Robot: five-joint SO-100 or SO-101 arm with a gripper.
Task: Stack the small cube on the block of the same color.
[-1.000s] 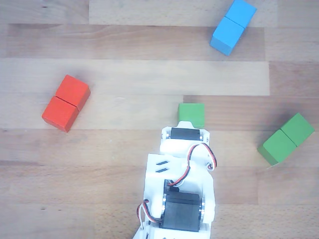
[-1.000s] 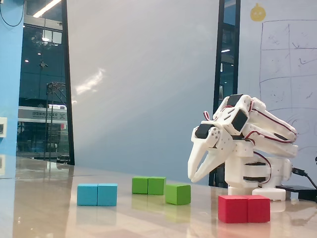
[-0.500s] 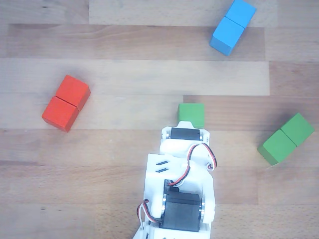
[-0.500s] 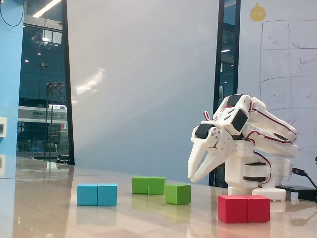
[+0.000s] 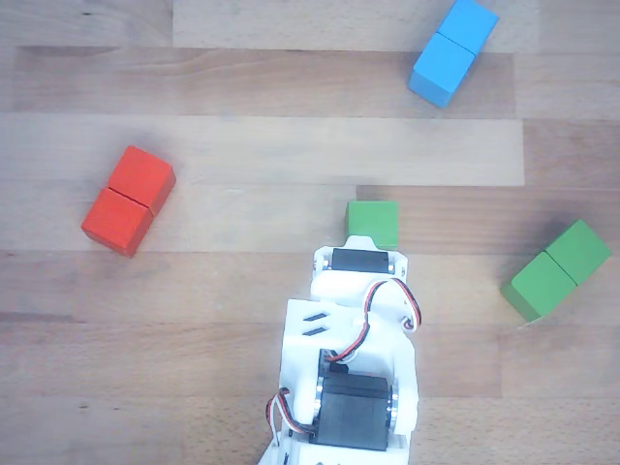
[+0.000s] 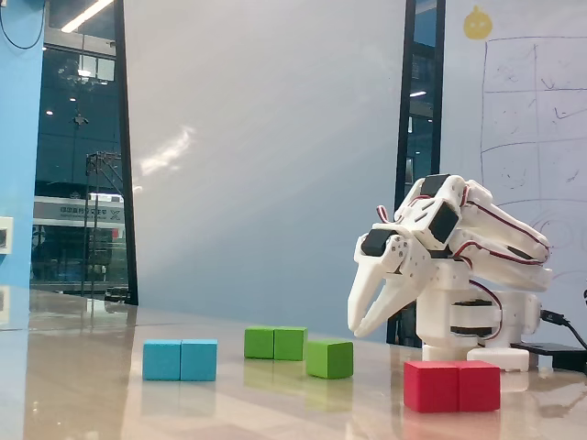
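1. In the fixed view, the blue block (image 6: pixel 180 359) lies farthest left on the glossy table (image 6: pixel 92 385), flat, with a seam across its middle.
2. Right of it and further back lies the block (image 6: pixel 275 343), the green oblong one, also flat on the table.
3. Just right of that, and a little nearer the camera, sits the small cube (image 6: pixel 329 358), resting on the table by itself with a narrow gap to the block.
4. Right again, the gripper (image 6: pixel 358 325) hangs above the table with its white fingers pointing down; they are shut and hold nothing, and the tips stay clear of the cube.
5. The red block (image 6: pixel 452 385) lies nearest the camera on the right, in front of the arm's base.
6. In the other view, looking down, the red block (image 5: pixel 128 201) is at left, the small cube (image 5: pixel 373 224) sits just beyond the arm's white wrist (image 5: pixel 360 281), the blue block (image 5: pixel 453 51) is top right, and the block (image 5: pixel 557 269) lies well apart at right.
7. No bin, tray or other container shows; every piece rests on bare wood.
8. Compared with half a second ago, the arm and all blocks appear unmoved.
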